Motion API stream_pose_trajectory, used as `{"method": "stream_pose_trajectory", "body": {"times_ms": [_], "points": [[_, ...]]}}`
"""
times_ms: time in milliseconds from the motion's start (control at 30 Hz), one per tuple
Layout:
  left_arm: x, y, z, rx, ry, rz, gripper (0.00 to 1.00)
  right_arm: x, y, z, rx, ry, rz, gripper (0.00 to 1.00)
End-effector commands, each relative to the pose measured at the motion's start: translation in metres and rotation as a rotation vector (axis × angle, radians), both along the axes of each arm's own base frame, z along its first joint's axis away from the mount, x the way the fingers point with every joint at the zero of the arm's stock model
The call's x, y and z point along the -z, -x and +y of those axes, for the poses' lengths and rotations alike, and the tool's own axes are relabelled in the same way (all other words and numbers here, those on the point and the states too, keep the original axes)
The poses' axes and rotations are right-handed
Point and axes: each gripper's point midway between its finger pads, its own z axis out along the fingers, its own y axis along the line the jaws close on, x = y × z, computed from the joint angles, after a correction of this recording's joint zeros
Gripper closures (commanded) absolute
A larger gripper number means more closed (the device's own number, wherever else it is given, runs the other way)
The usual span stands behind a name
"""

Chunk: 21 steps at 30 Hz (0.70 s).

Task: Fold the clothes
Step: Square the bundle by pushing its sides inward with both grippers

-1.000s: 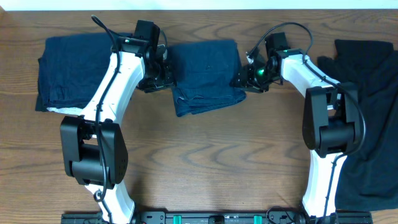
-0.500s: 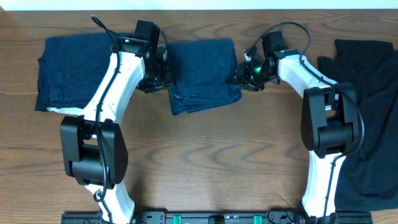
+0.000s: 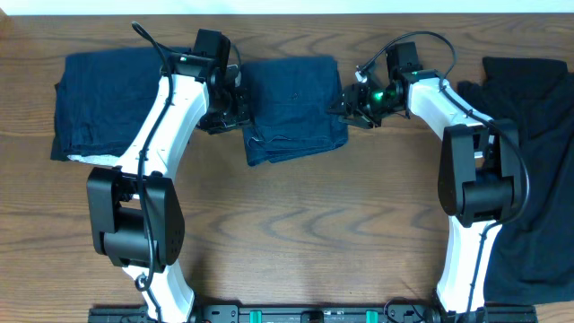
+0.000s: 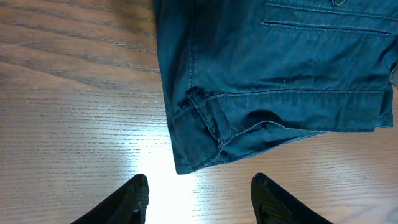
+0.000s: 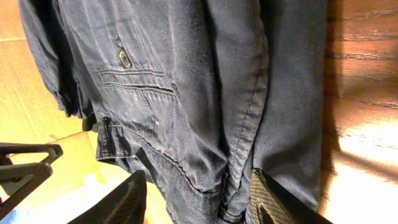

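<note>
Clothes, count: three. A folded denim garment (image 3: 294, 112), a folded navy garment (image 3: 99, 103) and a black garment (image 3: 538, 152) lying loose.
Grippers, count: two. The left gripper (image 3: 240, 112) and the right gripper (image 3: 341, 106), one on each arm.
Left gripper, state: jaws stand wide with nothing between them; only bare table (image 4: 74, 124) lies under the gap.
Right gripper, state: jaws stand wide and are not pinched; a fold of the denim's edge runs in between its fingers (image 5: 273, 202).
Denim garment, place: between the two grippers, with its hem just ahead of the left fingertips and its other side at the right fingertips.
Navy garment, place: behind the left gripper, on the outer side of that arm and partly under it.
Black garment, place: well behind the right gripper, on the outer side of that arm.
Overhead view only: all three garments together, and both arms bent inward toward the middle one.
Left wrist view only: the hem corner turned over on itself, its stitched seams, and the strip of wood between fingertips and cloth.
Both wrist views: one button (image 5: 125, 59) above a stitched pocket slit. Right wrist view only: the stacked layers of the fold.
</note>
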Motion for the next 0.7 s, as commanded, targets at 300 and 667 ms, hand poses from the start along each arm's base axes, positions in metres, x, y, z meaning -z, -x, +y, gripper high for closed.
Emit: {"method": "stream_pose_trajectory", "body": {"times_ms": [300, 667], "points": [[0.007, 0.003, 0.000, -0.004, 0.001, 0.025, 0.45, 0.019, 0.009, 0.019, -0.002, 0.131, 0.022, 0.41], [0.007, 0.003, 0.000, -0.004, 0.001, 0.025, 0.45, 0.030, 0.012, 0.025, 0.022, 0.235, 0.026, 0.45]]}}
